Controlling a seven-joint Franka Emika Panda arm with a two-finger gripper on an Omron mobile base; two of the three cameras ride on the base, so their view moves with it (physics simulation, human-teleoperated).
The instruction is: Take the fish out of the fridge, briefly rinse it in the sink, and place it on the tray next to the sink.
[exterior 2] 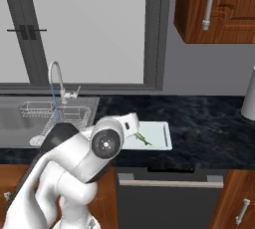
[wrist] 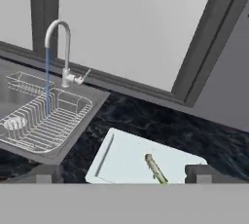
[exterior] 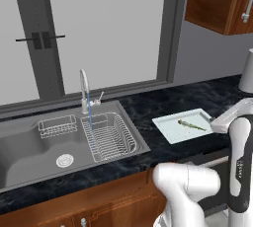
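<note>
The slender olive-green fish (wrist: 156, 168) is lying on the flat pale rectangular tray (wrist: 121, 157), right of the grey steel sink (exterior: 29, 144). Your gripper (wrist: 125, 174) is standing apart, empty. Water is running; you are lifting clear, so shut the curved chrome faucet (exterior: 84, 89).

Fish (exterior: 190, 125): slender, olive-green, lying flat on pale tray (exterior: 170, 128), right of centre frame. Sink (exterior: 29, 147), left of frame: grey single basin, faucet (exterior: 85, 89) running a thin blue stream.
</note>
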